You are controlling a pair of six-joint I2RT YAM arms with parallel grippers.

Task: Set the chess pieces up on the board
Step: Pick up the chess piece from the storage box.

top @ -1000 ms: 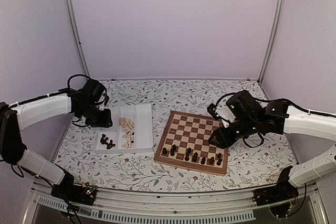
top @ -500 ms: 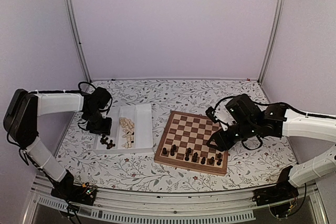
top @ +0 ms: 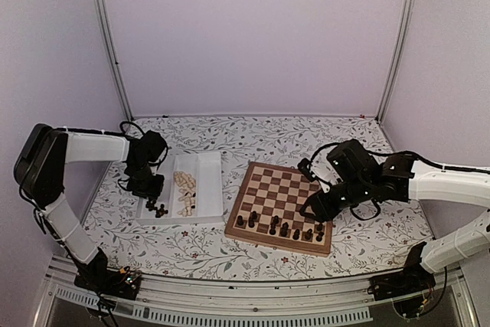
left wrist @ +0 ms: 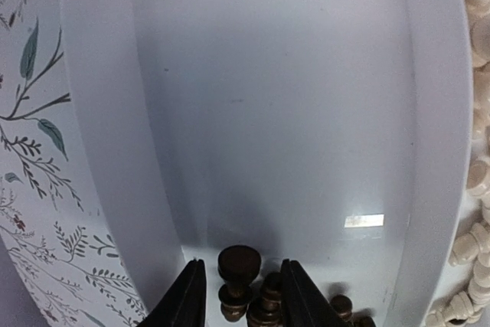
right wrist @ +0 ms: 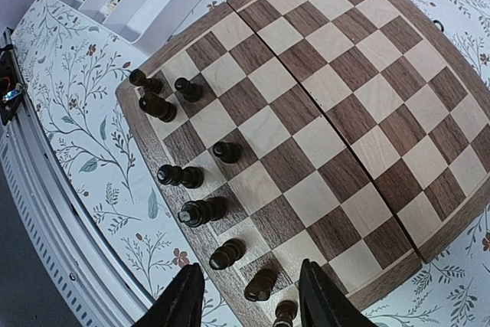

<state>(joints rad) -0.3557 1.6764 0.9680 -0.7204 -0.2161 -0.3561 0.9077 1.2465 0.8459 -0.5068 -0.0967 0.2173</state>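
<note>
We see dark pieces (top: pixel 157 207) in the left compartment of the white tray (top: pixel 208 168), with the left tool (left wrist: pixel 241 264) spread around 1. Pale pieces (top: pixel 184 191) lie in its middle compartment. Over the board (right wrist: pixel 329 105), the right tool (right wrist: pixel 249 268) is spread and empty.

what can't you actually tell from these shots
Left wrist view: the dark pieces between the fingers of the left gripper run off the bottom edge, so their count is unclear.
Same view: the pale pieces are cut by the right edge.
Top view: piece types on the board are too small to tell; the right gripper covers some squares.
</note>
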